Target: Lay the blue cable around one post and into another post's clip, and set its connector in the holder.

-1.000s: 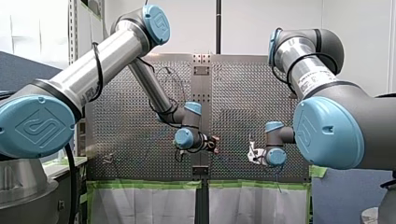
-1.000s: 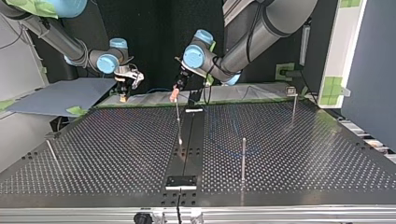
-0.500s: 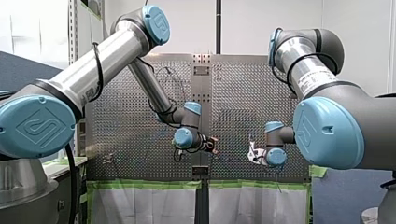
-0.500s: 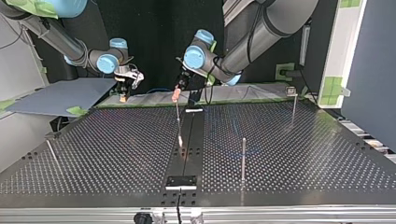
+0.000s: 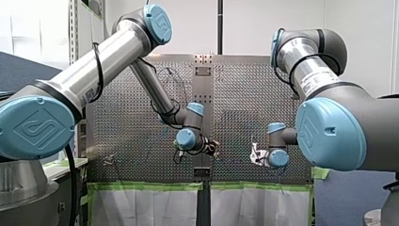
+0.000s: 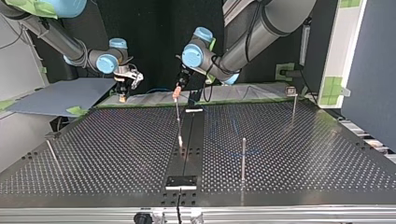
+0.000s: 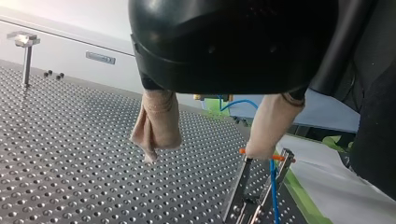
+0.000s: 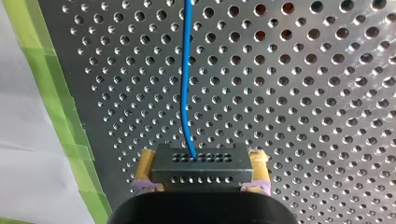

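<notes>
Front view: my left gripper [image 5: 214, 147] hangs over the middle of the perforated metal table [image 5: 141, 117], close to the edge nearest the arms. My right gripper [image 5: 255, 155] hangs apart from it to the right, by the same edge. Both sets of jaws are too small here to read. Top view, facing the arms: my right gripper sits at the view's left over the table's far edge. My left gripper sits near the centre, at the top of a slim metal post with an orange clip [image 6: 178, 119]. Left wrist view: two beige padded fingers [image 7: 156, 123] stand well apart with nothing between them. One fingertip touches the orange clip at the post's top. The thin blue cable [image 7: 272, 186] drops from that clip, just beside the post. Right wrist view: the yellow-padded jaws are clamped on a black rectangular connector block with rows of small holes [image 8: 201, 168]. The blue cable leaves the block's middle and runs straight ahead over the table, with a strip of green tape [image 8: 60, 116] along the table edge beside it.
</notes>
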Controlling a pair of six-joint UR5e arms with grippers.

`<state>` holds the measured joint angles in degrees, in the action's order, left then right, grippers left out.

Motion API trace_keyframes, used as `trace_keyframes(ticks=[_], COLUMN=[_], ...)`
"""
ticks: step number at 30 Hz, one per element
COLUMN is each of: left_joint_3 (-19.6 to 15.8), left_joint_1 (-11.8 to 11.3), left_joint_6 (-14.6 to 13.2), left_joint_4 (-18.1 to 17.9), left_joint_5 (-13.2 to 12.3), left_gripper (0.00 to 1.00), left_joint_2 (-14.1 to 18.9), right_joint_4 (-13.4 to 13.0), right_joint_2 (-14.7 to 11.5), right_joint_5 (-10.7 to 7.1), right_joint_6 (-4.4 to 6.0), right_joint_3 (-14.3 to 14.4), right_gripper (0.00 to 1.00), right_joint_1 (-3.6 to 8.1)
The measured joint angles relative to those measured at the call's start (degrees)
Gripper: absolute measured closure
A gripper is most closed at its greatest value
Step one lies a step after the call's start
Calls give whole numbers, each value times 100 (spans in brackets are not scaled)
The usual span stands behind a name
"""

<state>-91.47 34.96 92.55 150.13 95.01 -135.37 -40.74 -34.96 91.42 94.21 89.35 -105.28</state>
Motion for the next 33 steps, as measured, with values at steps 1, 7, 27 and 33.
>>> trace_keyframes(ticks=[1,7,27,33], left_joint_3=[0,-60,-1034,-1374], left_joint_1=[4,26,57,43], left_joint_6=[-2,-99,678,1017], left_joint_4=[2,99,-227,-142], left_joint_5=[2,86,1067,1407], left_gripper=[0,0,0,0], left_joint_2=[1,59,1033,1373], right_joint_4=[1,18,5,7], right_joint_2=[0,1,0,0], right_joint_5=[0,-6,-9,-9], right_joint_6=[1,3,68,86], right_joint_3=[0,-1,-2,-1], right_gripper=[95,95,95,95], right_joint_1=[0,-3,4,38])
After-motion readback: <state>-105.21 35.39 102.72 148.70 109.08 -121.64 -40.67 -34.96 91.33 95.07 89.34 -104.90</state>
